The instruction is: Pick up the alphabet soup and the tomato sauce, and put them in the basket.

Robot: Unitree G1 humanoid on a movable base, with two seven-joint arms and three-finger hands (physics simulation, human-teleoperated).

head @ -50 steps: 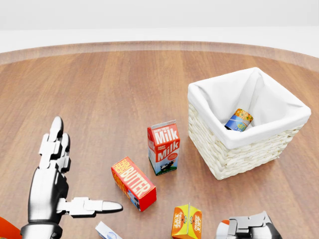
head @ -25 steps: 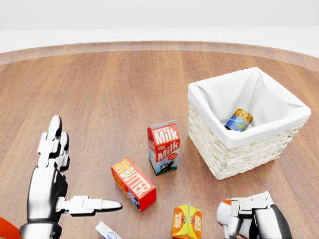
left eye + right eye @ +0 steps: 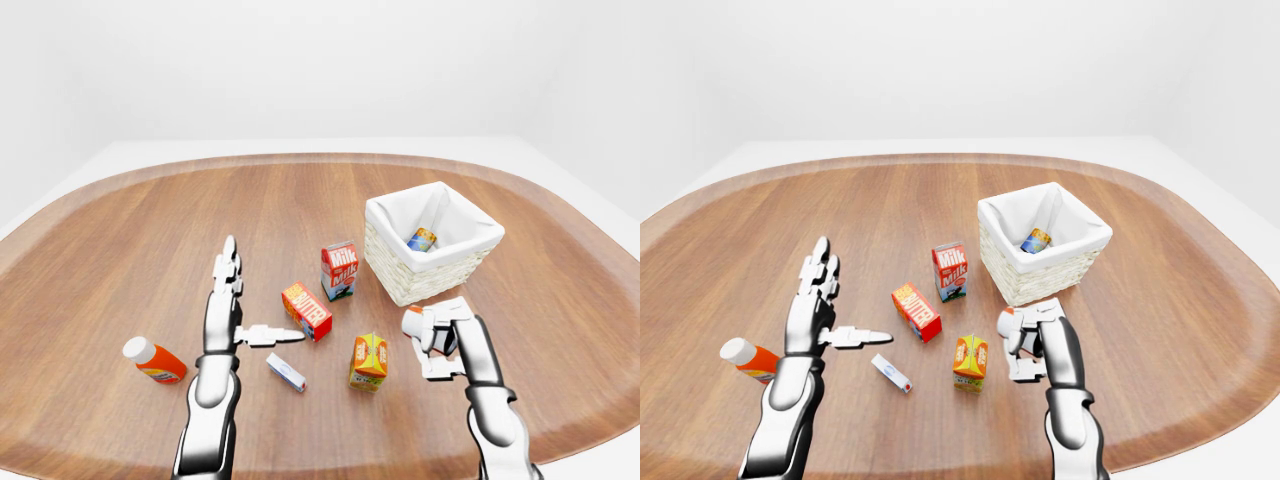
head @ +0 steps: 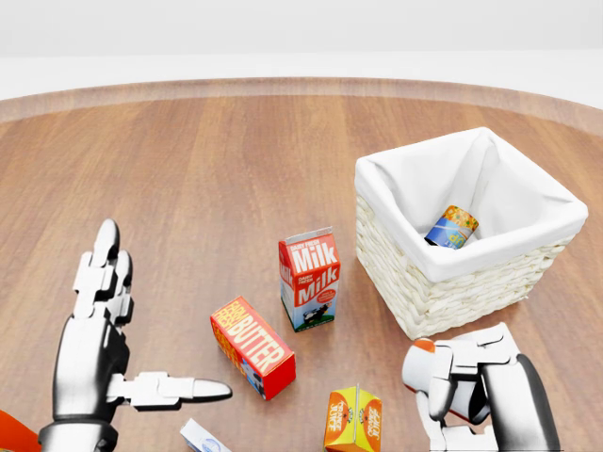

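The alphabet soup can (image 4: 450, 226), blue and yellow, lies inside the white-lined wicker basket (image 4: 443, 301) at the right of the head view. My right hand (image 4: 450, 391) is at the bottom right, just below the basket's near wall. It is shut on a can with a red-orange top, the tomato sauce (image 4: 420, 362), mostly hidden by the fingers. My left hand (image 4: 141, 330) is open at the lower left, fingers straight and thumb pointing right, holding nothing.
A milk carton (image 4: 309, 278) stands left of the basket. A butter box (image 4: 252, 346) and an orange juice carton (image 4: 353, 419) are below it. A ketchup bottle (image 3: 153, 360) and a small white box (image 3: 286, 372) lie beside my left arm.
My right hand has risen into the head view from the bottom edge, carrying the can up towards the basket's near wall. The left hand has stayed put.
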